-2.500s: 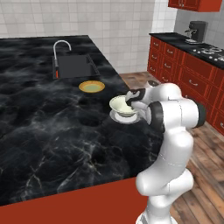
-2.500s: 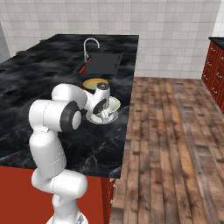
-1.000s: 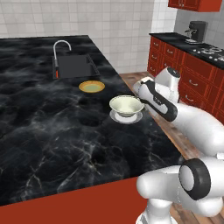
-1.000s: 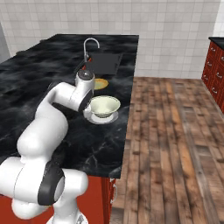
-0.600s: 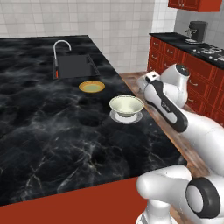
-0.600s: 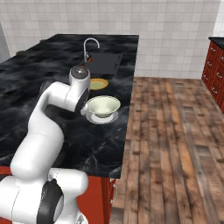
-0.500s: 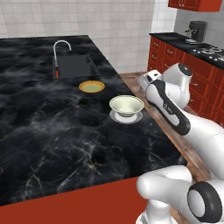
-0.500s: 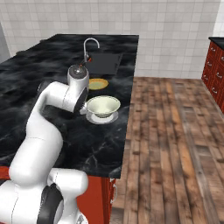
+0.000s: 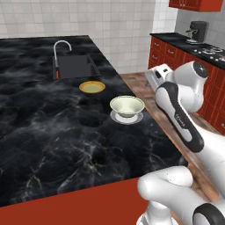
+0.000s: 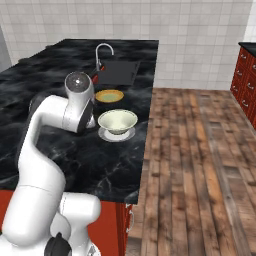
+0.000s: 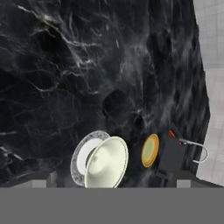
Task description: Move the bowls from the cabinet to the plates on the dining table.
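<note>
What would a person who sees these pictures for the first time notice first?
Probably the matte cream round bowl sitting on the pale grey glassy plate, near the right edge of the broad black marble dining table. Just behind it lies an empty orange-yellow round plate, in front of the dark sink. The white robot arm rises to the right of the bowl, touching nothing.

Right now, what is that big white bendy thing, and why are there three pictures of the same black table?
It is a robot arm that can pick things up. Two cameras ride behind it, one on each side, and a third sits on its hand looking down. On the black marble dining table a cream bowl sits on a pale grey plate. Beside it is an orange-yellow plate holding nothing, then a sink with a faucet. Its fingers are open and hold nothing.
</note>
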Robot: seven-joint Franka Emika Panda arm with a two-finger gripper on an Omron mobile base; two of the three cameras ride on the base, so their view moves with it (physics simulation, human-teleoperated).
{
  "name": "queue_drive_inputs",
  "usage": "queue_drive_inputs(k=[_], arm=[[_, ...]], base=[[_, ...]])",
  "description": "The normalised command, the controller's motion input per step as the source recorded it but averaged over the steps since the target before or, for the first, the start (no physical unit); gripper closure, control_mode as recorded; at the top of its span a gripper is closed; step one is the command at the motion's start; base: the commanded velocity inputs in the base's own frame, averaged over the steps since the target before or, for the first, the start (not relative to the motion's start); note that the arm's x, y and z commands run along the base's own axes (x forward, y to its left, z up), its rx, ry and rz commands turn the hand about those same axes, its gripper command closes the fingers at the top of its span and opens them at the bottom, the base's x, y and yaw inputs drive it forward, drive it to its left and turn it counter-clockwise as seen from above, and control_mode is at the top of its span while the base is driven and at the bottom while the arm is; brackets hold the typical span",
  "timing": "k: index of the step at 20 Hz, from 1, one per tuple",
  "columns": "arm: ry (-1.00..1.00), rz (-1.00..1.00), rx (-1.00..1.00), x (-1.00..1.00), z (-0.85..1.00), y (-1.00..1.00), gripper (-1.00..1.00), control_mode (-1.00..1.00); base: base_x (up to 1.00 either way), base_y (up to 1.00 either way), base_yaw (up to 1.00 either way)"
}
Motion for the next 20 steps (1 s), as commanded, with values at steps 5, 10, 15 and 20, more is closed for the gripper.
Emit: queue_drive_inputs(k=[5, 10, 15, 20], arm=[[-0.11, 0.0, -0.01, -0.43, 0.41, 0.0, -1.0, -1.0], [-0.1, 0.0, -0.01, -0.42, 0.4, 0.0, -1.0, -1.0], [-0.09, 0.0, -0.01, -0.43, 0.39, 0.0, -1.0, -1.0], [-0.04, -0.01, -0.01, -0.38, 0.37, 0.0, -1.0, -1.0]], base=[[0.0, 0.0, 0.0], [0.0, 0.0, 0.0], [0.0, 0.0, 0.0], [0.0, 0.0, 0.0]])
